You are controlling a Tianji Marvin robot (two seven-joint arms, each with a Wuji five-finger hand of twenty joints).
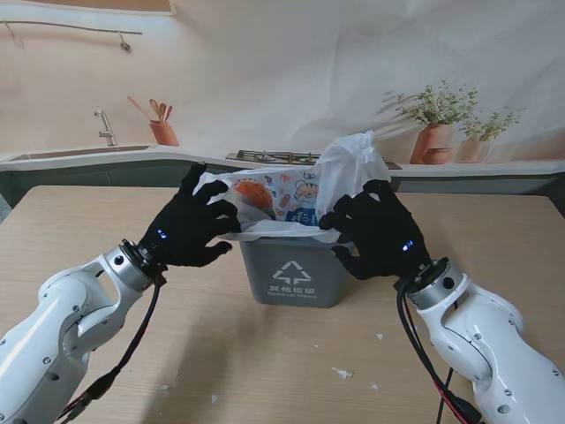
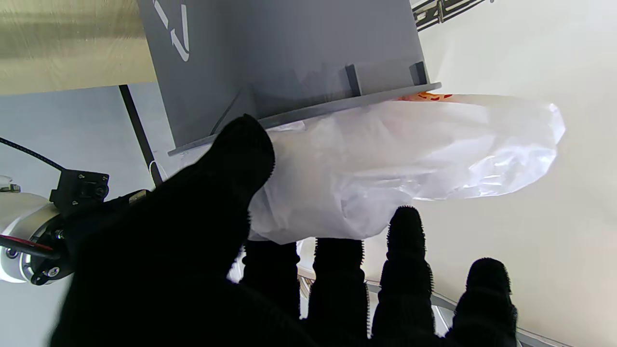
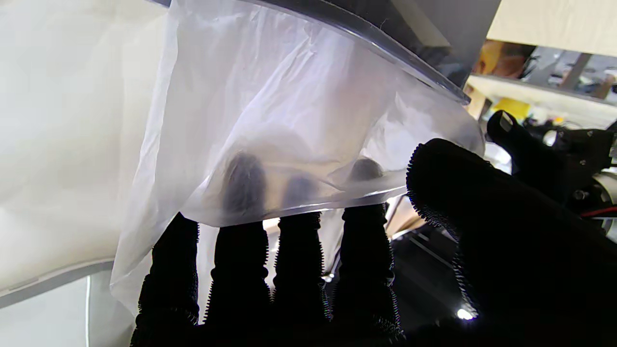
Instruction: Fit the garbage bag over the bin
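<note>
**Hands at the bag on both sides of the bin**

Standing on the wooden table (image 1: 106,221), the grey garbage bin (image 1: 291,281) with its white recycling mark sits between the two black-gloved hands. The white garbage bag (image 1: 353,168) lies over the bin's mouth, bunched up high at the far right corner, with a colourful printed wrapper (image 1: 282,199) showing inside the opening.

The left hand (image 1: 190,228) is at the bin's left rim, thumb under the lip and fingers reaching round the plastic; whether it truly pinches the film I cannot tell. The right hand (image 1: 380,231) is part open at the bag at the right rim: in its wrist view three fingertips (image 3: 243,183) show dark through the film, tucked inside the bag's edge, with the thumb outside.

A few small white scraps (image 1: 342,373) lie on the near part of the table, right of the bin.
</note>
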